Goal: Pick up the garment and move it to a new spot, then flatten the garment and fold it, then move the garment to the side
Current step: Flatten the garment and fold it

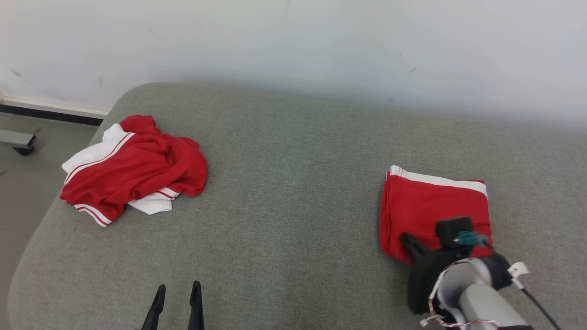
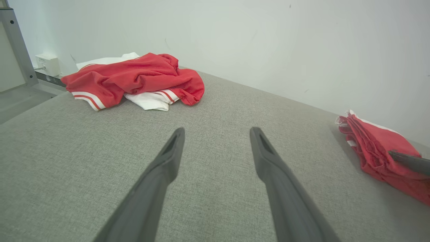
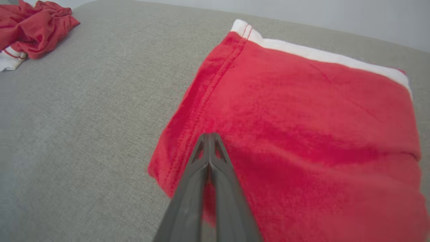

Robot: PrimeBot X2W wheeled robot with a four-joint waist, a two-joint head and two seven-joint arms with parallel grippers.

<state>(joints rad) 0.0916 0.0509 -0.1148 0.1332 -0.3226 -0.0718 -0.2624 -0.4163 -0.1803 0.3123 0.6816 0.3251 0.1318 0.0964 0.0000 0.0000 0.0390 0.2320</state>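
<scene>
A folded red garment with a white band (image 1: 433,204) lies flat on the right of the grey padded surface (image 1: 293,192). My right gripper (image 1: 406,239) is over its near left corner, fingers pressed together. In the right wrist view the shut tips (image 3: 209,137) rest just over the red cloth (image 3: 302,127) near its stitched edge, with no fabric seen between them. My left gripper (image 1: 178,288) stands open at the bottom left, over bare grey fabric. Its two fingers (image 2: 173,148) are spread wide in the left wrist view, where the folded garment (image 2: 376,148) sits far right.
A second red and white garment (image 1: 133,172) lies crumpled at the surface's far left, near the rounded edge. A white wall (image 1: 321,46) runs behind. The floor (image 1: 27,174) drops away to the left, with a wall box (image 2: 48,64) there.
</scene>
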